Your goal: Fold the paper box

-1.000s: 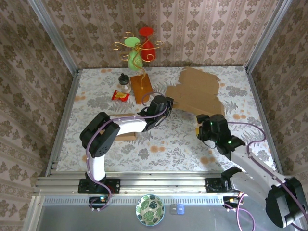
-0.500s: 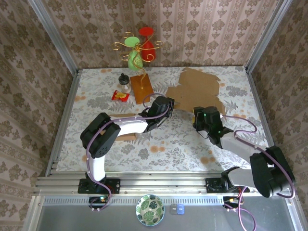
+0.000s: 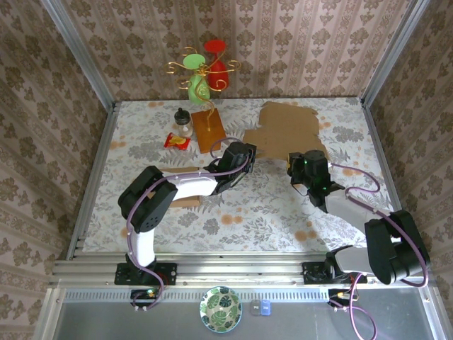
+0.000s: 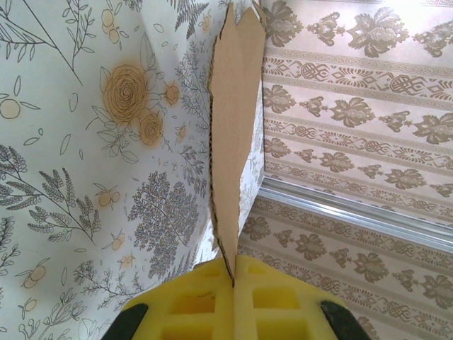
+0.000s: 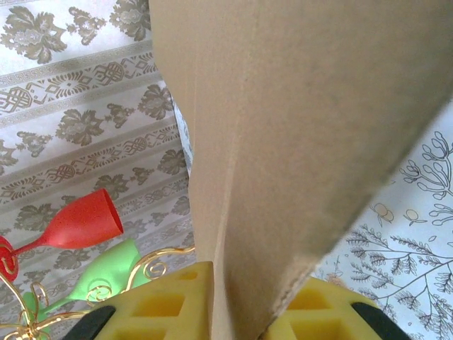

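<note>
The left gripper [image 4: 232, 278] was clamped tight on a thin edge of the paper box [image 3: 289, 129], its yellow pads [image 4: 191, 304] pressed against the cardboard. The right gripper [image 5: 237, 301] was closing on another flap, with the sheet between its pads. From above, the left gripper held the box at its 8 o'clock corner and the right was closing on it at 5 o'clock. The box sat toward 1 o'clock on the floral table [image 3: 255, 205]. A red glass [image 3: 218, 69] was at 12 o'clock.

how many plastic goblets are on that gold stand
2. The red goblet hangs at the right of the gold stand, the green goblet left and nearer; more could be hidden.
</note>
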### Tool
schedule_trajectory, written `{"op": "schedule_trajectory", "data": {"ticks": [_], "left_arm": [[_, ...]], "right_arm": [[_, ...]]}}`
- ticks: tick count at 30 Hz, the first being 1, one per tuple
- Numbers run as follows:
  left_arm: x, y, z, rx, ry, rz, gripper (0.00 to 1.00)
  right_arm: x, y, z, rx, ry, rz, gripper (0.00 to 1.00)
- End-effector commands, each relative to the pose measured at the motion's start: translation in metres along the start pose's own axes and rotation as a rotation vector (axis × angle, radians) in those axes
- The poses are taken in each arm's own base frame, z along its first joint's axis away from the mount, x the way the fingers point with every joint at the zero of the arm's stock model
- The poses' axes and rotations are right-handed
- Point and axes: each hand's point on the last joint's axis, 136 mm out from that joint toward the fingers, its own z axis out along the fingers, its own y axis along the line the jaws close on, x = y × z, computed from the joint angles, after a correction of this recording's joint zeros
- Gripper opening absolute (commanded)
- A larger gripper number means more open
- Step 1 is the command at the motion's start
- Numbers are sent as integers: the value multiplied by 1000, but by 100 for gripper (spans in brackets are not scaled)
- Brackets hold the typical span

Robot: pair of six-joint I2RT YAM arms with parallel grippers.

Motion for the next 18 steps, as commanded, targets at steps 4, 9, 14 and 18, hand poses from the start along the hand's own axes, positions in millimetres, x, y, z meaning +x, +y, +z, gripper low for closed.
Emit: {"op": "schedule_trajectory", "data": {"ticks": [4,9,14,18], "left_arm": [[8,-29,-10,59,19,-28,0],[10,-30,-11,60,26,-25,0],[10,-31,-14,63,32,-18,0],[9,-33,-18,63,47,1,19]], "right_arm": [[-9,18,3,-35,-31,-4,18],[-10,27,8,-45,-21,-6,14],[-9,41,5,-48,-22,-49,0],[-8,61,2,-60,-12,-92,0]]}}
